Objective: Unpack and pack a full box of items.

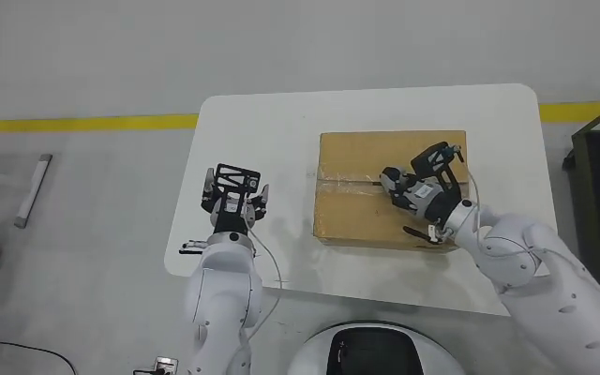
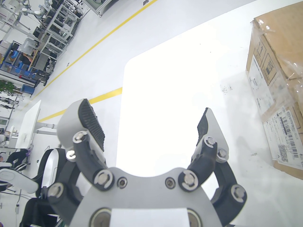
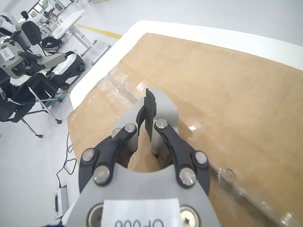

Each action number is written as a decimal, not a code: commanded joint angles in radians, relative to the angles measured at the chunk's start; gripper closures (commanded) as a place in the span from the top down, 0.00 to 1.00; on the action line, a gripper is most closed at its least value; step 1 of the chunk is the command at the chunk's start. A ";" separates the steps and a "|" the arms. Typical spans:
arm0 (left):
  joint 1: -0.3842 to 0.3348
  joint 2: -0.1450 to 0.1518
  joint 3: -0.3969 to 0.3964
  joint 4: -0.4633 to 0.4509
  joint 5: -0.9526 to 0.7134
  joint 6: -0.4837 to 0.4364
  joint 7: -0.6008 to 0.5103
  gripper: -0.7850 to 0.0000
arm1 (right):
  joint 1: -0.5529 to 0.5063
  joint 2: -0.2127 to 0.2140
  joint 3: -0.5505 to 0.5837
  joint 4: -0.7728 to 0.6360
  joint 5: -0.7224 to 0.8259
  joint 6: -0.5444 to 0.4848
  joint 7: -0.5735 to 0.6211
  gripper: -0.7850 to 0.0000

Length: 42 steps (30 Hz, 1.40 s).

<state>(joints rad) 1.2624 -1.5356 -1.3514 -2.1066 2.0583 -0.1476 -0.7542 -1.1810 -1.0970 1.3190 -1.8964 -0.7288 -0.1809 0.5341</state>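
On the white bench [image 1: 272, 131], a taped cardboard box [image 1: 361, 155] sits right of centre; the right tool [image 3: 147, 106], closed tight on nothing, is over its top seam [image 3: 118, 83], while the left tool [image 2: 146, 116] gapes open nearby.

The box [image 1: 361, 159] under the right tool [image 3: 148, 109] is matt brown cardboard, and its seam is covered with glossy, wrinkled clear tape [image 3: 118, 83]. White paper labels [image 2: 284, 128] are stuck on its side. Beside the left tool [image 2: 146, 114], the tabletop [image 2: 165, 83] is smooth and white. That tool's pads [image 2: 91, 124] are black and ribbed.
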 commanded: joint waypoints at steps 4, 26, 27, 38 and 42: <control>0.001 0.000 0.012 0.006 -0.004 0.004 0.004 1.00 | -0.035 0.007 0.044 -0.021 -0.003 -0.013 0.011 0.00; -0.012 0.001 0.050 0.024 -0.011 -0.013 0.028 1.00 | -0.218 0.035 0.334 -0.109 0.074 -0.014 0.050 0.00; -0.012 0.001 0.050 0.024 -0.011 -0.013 0.028 1.00 | -0.223 0.036 0.342 -0.116 0.077 -0.017 0.054 0.00; -0.012 0.001 0.050 0.024 -0.011 -0.013 0.028 1.00 | -0.289 0.042 0.500 -0.141 0.117 0.012 -0.004 0.00; 0.001 0.003 0.060 0.019 -0.032 -0.016 0.095 1.00 | -0.329 0.039 0.567 -0.120 0.096 0.049 -0.102 0.00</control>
<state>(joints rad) 1.2612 -1.5333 -1.2951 -2.0858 2.0297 -0.1645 -0.6825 -1.5005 -1.0576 1.8753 -2.0213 -0.6207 -0.1385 0.4566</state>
